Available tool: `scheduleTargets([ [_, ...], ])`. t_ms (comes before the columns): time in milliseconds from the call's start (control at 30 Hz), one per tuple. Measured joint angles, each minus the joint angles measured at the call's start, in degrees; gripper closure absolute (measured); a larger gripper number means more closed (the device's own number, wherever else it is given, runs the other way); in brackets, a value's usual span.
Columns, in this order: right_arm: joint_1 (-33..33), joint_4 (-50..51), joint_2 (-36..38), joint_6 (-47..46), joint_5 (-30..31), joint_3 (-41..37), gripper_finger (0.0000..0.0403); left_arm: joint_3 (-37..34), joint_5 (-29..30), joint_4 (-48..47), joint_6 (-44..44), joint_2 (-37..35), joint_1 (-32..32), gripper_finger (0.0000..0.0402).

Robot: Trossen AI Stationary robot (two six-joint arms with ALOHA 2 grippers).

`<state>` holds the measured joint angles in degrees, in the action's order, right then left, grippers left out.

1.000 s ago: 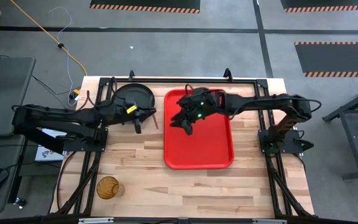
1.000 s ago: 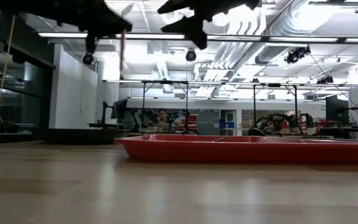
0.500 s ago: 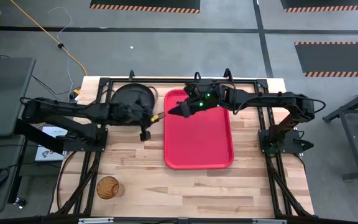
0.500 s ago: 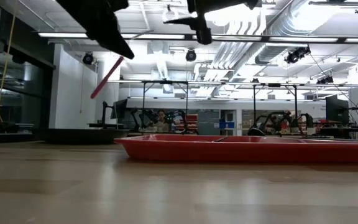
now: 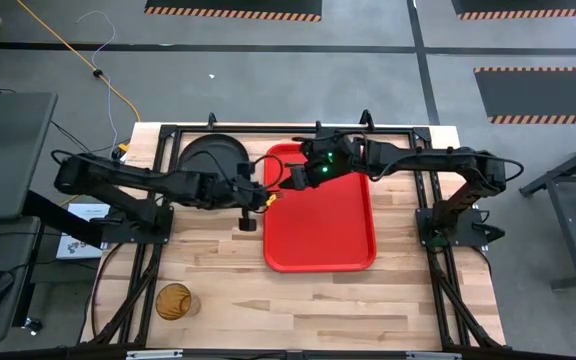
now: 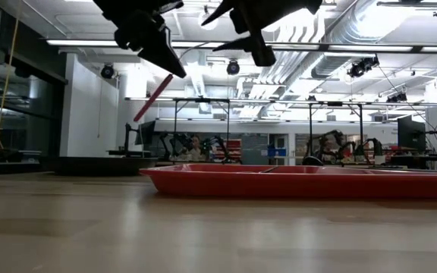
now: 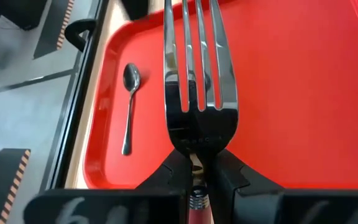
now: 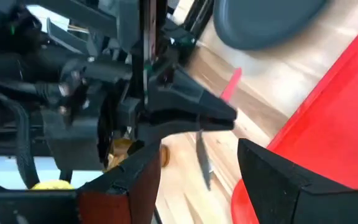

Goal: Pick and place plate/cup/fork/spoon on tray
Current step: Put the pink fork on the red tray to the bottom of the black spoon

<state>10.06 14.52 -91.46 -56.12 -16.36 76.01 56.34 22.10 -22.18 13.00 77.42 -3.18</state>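
Note:
My left gripper [image 5: 256, 196] is at the red tray's [image 5: 320, 235] left rim, shut on the fork [image 7: 194, 68]. The fork's silver tines reach out over the tray. Its red-pink handle [image 6: 154, 97] slants down below the gripper in the low view. My right gripper [image 5: 293, 178] hangs open and empty over the tray's far left part, close to the left gripper. The silver spoon [image 7: 129, 106] lies flat on the tray. The dark plate [image 5: 211, 153] rests on the table's far left. The amber cup [image 5: 175, 300] stands near the front left edge. My left gripper pinches the fork's neck [image 7: 194, 144], between tines and handle, between its two fingers [image 7: 166, 174]. The fork runs across the fingers, tines and handle on opposite sides of them. It is lifted clear of the table and tray, tilted, with the handle end lower.
The black frame rails [image 5: 168, 150] run along the table's far and side edges. Bare wood lies in front of the tray and between the tray and the cup. The tray's middle and near part [image 5: 323, 240] hold nothing. A room with racks shows behind the table in the low view.
My left gripper has carried the fork toward the table's right edge, up to the tray's left rim. The fork has tipped from hanging nearly straight down to a slant. My right gripper has shifted slightly toward the tray's far edge.

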Motion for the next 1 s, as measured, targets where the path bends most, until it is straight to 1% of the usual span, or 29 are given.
scheduleTargets([
  [100, -0.66, 2.01, -0.57, -0.43, 0.43, -0.02, 0.0206, 0.00, 0.05, 1.40, -1.37, 0.97, 0.17, 0.0385],
  [233, -1.20, 2.26, -1.22, -0.45, 2.64, 0.00, 0.0217, 0.07, 0.61, 3.10, -2.41, 1.51, 0.20, 0.0385],
  [633, -1.18, 0.14, -1.48, -0.63, 2.88, 0.02, 0.0261, 0.04, 1.56, 2.77, -5.26, 1.58, 1.38, 0.0385],
  [767, -1.18, 0.23, -1.49, -0.64, 2.94, 0.02, 0.0265, 0.04, 1.54, 2.78, -5.28, 1.58, 2.00, 0.0385],
  [900, -1.18, 0.22, -1.48, -0.65, 5.22, 0.02, 0.0266, 0.04, 0.96, 2.80, -4.82, 1.58, 2.21, 0.0385],
  [1000, -1.18, 0.22, -1.48, -0.64, 5.54, 0.02, 0.0271, 0.04, 0.56, 2.80, -4.84, 1.58, 2.19, 0.0385],
])
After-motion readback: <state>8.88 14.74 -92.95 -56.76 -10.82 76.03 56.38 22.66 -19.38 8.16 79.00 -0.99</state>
